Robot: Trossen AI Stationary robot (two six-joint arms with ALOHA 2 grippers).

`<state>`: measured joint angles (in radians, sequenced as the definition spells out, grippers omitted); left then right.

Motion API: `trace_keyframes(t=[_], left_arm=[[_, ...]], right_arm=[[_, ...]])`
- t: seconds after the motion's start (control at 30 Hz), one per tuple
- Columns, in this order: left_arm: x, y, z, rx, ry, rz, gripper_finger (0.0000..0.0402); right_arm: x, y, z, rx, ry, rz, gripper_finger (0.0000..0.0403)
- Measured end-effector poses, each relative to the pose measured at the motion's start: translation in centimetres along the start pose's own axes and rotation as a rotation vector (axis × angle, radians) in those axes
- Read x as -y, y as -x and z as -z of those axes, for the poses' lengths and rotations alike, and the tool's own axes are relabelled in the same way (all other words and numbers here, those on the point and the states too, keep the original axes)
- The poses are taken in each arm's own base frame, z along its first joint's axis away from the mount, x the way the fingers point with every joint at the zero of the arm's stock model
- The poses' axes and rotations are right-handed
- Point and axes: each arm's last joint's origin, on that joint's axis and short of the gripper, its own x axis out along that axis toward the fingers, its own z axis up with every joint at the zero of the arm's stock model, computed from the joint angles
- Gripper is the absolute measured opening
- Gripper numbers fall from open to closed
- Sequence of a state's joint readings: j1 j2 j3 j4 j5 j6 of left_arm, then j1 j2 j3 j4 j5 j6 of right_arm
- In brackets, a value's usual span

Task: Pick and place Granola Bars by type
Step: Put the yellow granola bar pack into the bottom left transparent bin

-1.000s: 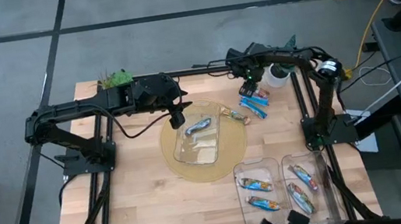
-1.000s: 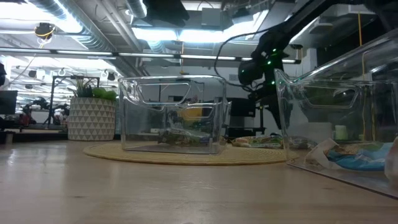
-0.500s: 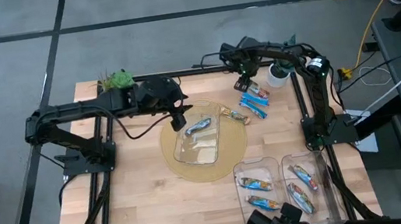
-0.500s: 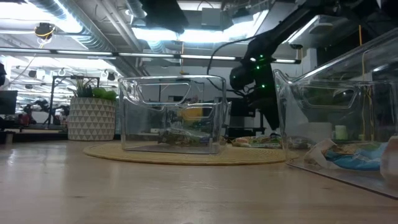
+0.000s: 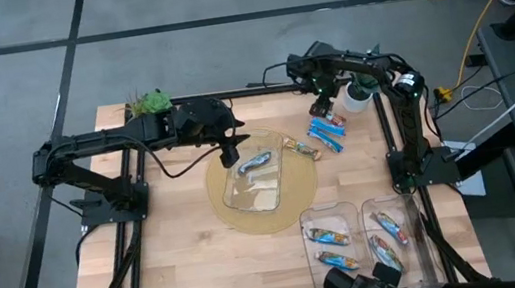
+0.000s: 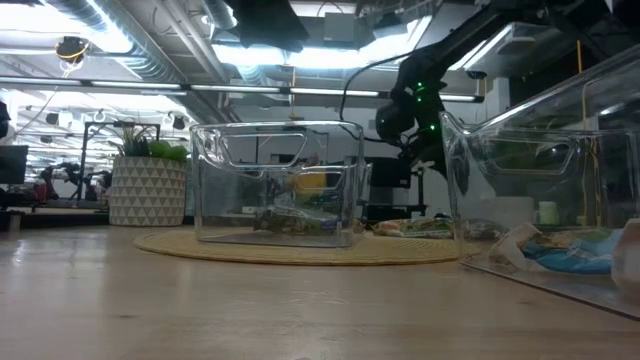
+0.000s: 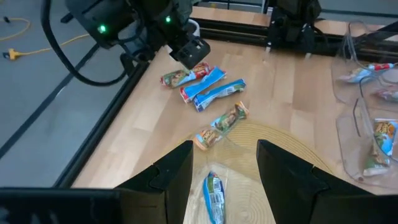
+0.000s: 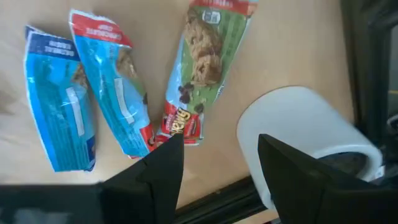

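Observation:
Three loose Granola Bars lie on the wood at the far right: two blue ones (image 8: 59, 102) (image 8: 112, 93) and a green-and-red one (image 8: 202, 68). My right gripper (image 8: 217, 168) hovers open above them, pointing steeply down. Another green-and-orange bar (image 7: 221, 124) lies at the edge of the round mat (image 5: 296, 204). A clear bin (image 5: 253, 183) stands on the mat with a blue bar (image 7: 214, 193) inside. My left gripper (image 7: 227, 174) hangs open over the bin's far edge, nothing between its fingers.
A white cup (image 8: 305, 143) stands close beside the green-and-red bar, at the table's far right edge. Two clear bins (image 5: 334, 244) (image 5: 392, 236) with several bars stand at the near right. A potted plant (image 5: 148, 103) sits at the far left.
My right gripper has risen a little above the loose bars and tipped, with its fingers still apart. The bars and the bin have stayed where they were.

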<state>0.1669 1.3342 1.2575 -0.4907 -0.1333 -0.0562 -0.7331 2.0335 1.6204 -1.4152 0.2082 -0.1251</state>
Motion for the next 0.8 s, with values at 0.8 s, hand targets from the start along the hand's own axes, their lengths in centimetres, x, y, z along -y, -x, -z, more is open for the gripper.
trace_keyframes(t=[0.8], left_arm=[[0.1,0.0,0.3,-0.031,-0.005,0.03,0.0169]], right_arm=[[-2.8,-0.4,0.7,-0.087,-0.056,-0.159,0.0207]])
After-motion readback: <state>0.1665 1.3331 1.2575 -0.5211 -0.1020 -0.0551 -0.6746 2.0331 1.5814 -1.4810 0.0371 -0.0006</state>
